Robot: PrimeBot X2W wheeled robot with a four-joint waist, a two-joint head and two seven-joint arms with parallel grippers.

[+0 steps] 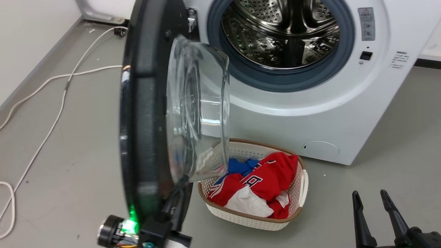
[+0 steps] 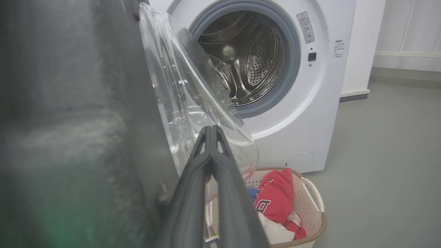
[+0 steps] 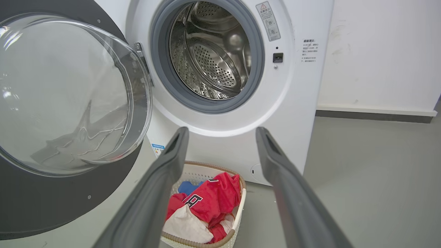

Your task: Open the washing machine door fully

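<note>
Left gripper (image 2: 211, 130): closed; my two fingers (image 2: 193, 196) met at their tips, with a gap farther back, with nothing seen between them.
Left gripper position: at the lower edge of the washing machine door (image 1: 144, 120), on its inner side, with the fingertips up against the base of the clear glass bowl (image 1: 198, 110). I could not tell whether the fingers touched the black rim.
Left wrist: a green indicator light (image 1: 130, 225) glowed just below the door's bottom edge.
Right gripper (image 3: 221, 130): fingers wide apart, holding nothing, well apart from the door, low on my right above the grey floor (image 1: 379, 144).
Door position: swung out from the white washing machine (image 1: 310, 113) and standing roughly edge-on to my head camera, with the bowl bulging toward my right.
Hinge (image 3: 139, 46): metal, at the left side of the round opening, joining the door to the front panel.
Drum (image 1: 279, 31): perforated steel, fully exposed, ringed by a grey rubber seal (image 1: 248, 75).
Laundry basket (image 1: 255, 220): white lattice with a brown rim, on the floor in front of the machine, just beside the door's lower edge.
Basket contents: a red garment (image 1: 268, 179) on top, with a blue piece (image 1: 241, 165) and a white piece (image 1: 248, 203) beside it.
Service flap (image 1: 320, 150): small, round and white, low on the front panel, shut.
Cable (image 1: 58, 103): white, lying loose on the floor to the left of the door.
</note>
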